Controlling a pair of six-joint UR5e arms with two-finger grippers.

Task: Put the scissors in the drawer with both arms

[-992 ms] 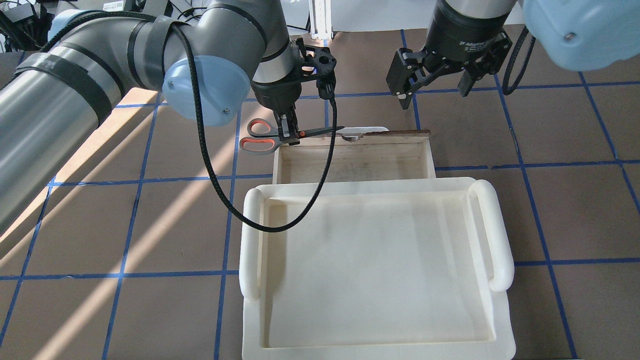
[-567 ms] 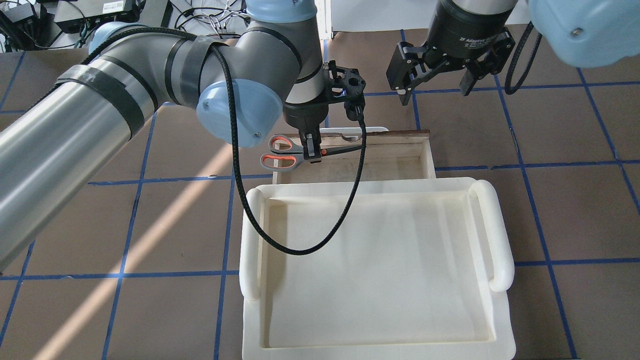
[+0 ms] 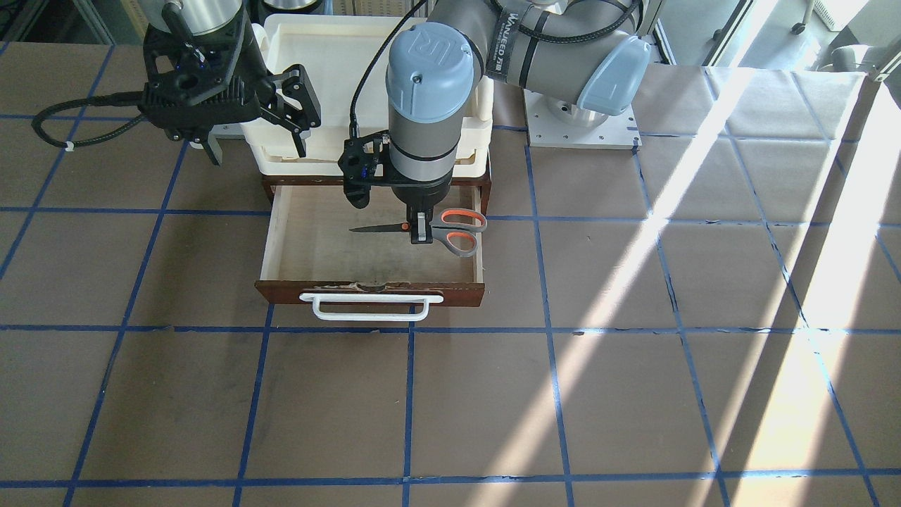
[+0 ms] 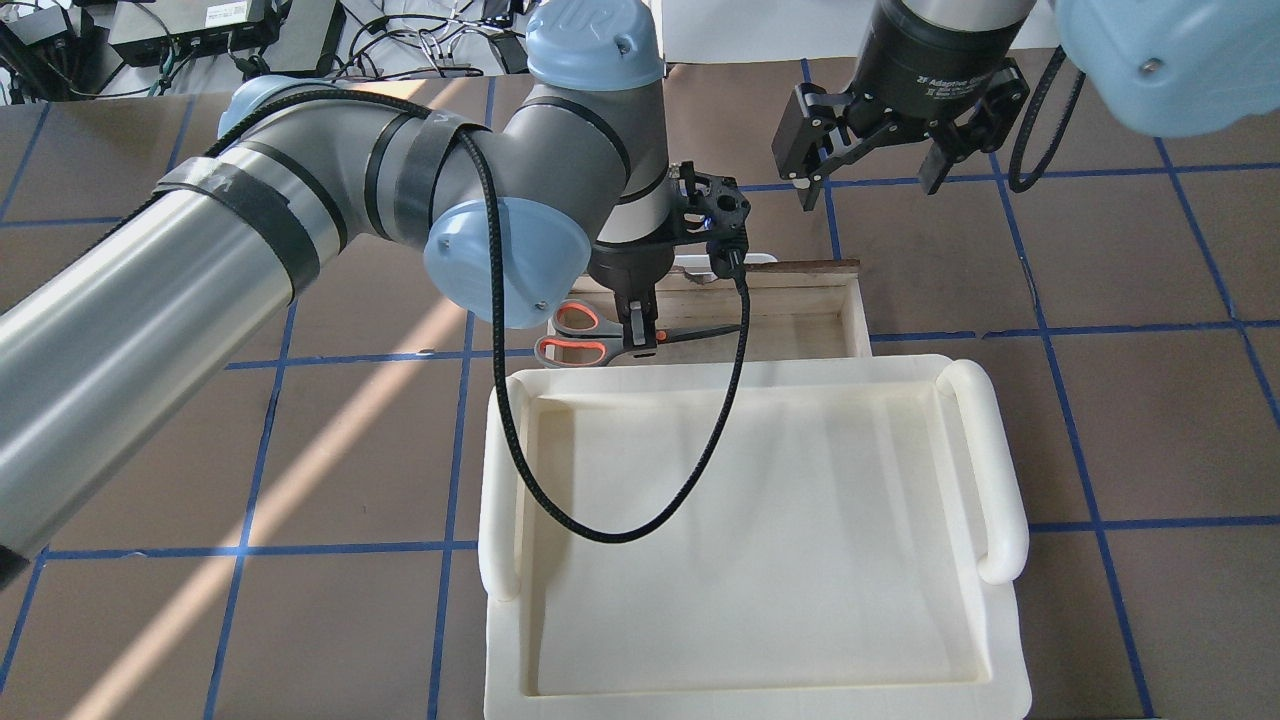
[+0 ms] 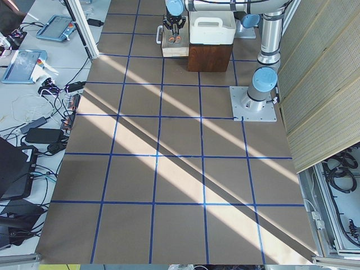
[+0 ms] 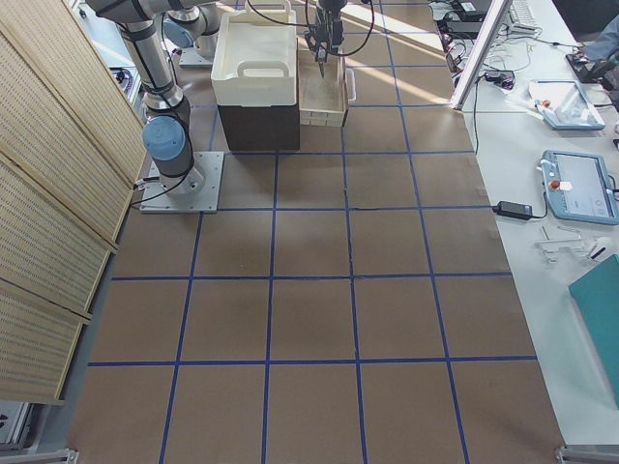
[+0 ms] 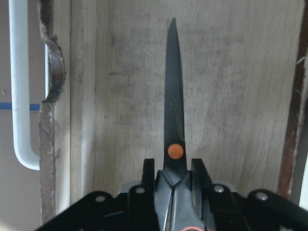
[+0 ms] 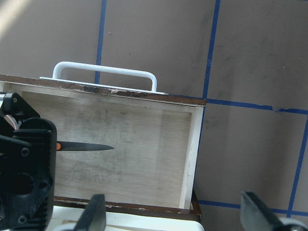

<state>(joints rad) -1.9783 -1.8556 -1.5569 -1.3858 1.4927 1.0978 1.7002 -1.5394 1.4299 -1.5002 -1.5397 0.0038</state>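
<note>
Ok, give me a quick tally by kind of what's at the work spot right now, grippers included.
scissors: 1
drawer: 1
cabinet: 1
cream-white tray: 1
grippers: 2, the left gripper shut on the scissors and the right gripper open
Total: 6

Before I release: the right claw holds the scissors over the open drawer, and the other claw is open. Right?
Not quite. The left claw holds the scissors over the open drawer, and the right claw is the open one. The overhead view shows it.
</note>
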